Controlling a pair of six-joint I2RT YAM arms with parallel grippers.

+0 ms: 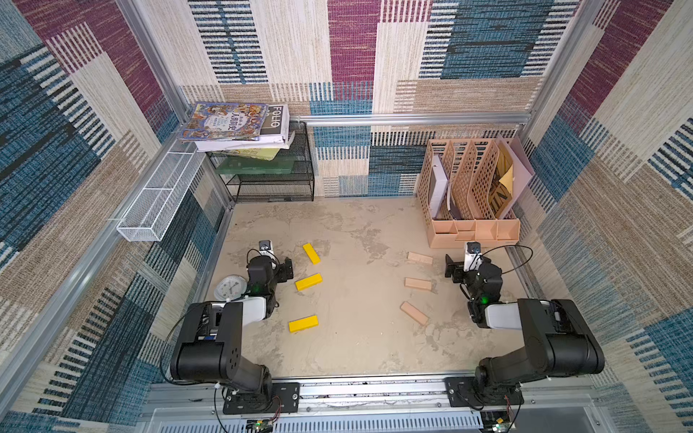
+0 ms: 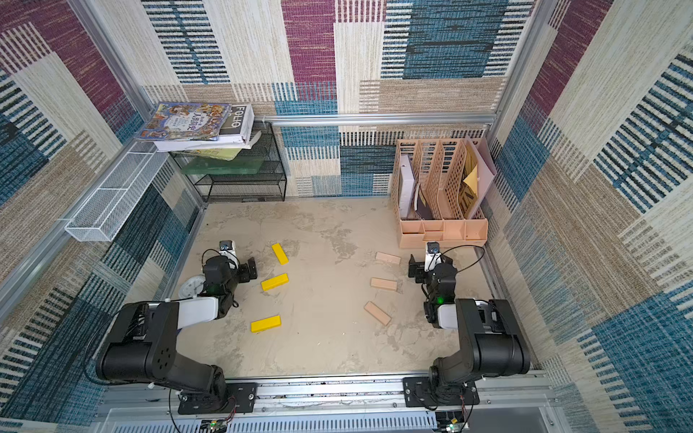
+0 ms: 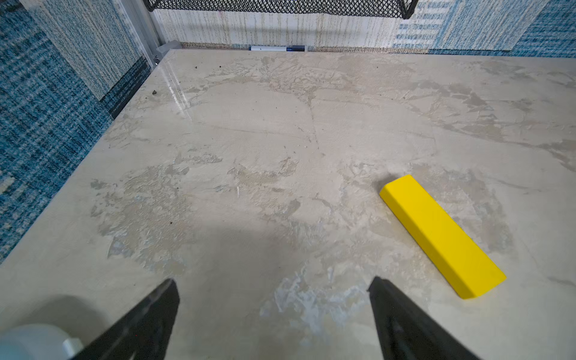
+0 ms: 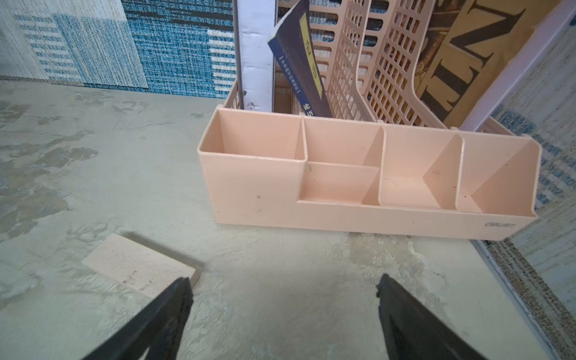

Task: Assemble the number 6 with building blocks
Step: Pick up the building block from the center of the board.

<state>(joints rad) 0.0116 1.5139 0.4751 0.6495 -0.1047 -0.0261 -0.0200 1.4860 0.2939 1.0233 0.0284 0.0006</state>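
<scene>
Left gripper point(image 3: 271, 283) and right gripper point(image 4: 283, 282) gape empty; a yellow block point(image 3: 442, 235) lies just beside the left, slanting toward the back edge of the table point(image 1: 356, 345).

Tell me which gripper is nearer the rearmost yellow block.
Left. The left gripper sits close beside the rearmost yellow block; the right gripper is far across the table, next to the rearmost tan block.

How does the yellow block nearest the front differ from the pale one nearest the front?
Colour: the yellow block is bright yellow, the pale block is tan wood. Side: the yellow block lies on the robot's left, the pale block on its right. Pose: the yellow block lies almost crosswise, the pale block clearly slanted. Both lie flat, look alike in size, and are untouched.
</scene>
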